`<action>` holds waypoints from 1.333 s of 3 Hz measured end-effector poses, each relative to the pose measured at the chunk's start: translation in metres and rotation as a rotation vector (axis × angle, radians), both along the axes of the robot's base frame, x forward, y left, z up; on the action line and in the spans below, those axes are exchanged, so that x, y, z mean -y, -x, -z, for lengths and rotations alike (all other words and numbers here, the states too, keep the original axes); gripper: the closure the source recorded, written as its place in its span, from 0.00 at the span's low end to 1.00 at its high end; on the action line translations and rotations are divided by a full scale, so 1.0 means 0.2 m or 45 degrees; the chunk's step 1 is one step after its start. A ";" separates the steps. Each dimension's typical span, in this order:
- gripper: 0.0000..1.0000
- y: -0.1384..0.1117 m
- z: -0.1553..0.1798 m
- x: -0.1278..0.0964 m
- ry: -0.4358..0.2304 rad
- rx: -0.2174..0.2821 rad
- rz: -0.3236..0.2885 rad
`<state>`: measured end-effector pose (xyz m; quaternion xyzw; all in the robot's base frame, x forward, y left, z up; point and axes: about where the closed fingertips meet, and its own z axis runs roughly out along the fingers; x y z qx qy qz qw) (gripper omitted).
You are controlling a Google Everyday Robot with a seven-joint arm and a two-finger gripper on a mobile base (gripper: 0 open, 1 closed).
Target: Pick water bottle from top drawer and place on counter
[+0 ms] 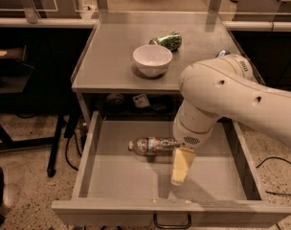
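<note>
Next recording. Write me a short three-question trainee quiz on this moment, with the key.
1. True or false: the water bottle stands upright on the counter.
2. Where is the gripper? A) over the bowl; B) at the open drawer, beside the bottle; C) on the floor.
3. Fill in: the white bowl sits on the ____.
Key: 1 false, it lies on its side in the drawer; 2 B; 3 counter.

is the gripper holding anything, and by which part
Nothing, it seems: the gripper hangs in the top drawer by the base end of the water bottle, which lies on its side.
</note>
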<state>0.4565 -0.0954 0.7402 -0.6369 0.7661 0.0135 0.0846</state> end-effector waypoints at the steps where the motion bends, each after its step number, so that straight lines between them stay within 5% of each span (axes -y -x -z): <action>1: 0.00 -0.07 0.10 -0.06 -0.021 -0.012 0.021; 4: 0.00 -0.32 0.34 -0.24 -0.019 -0.021 -0.005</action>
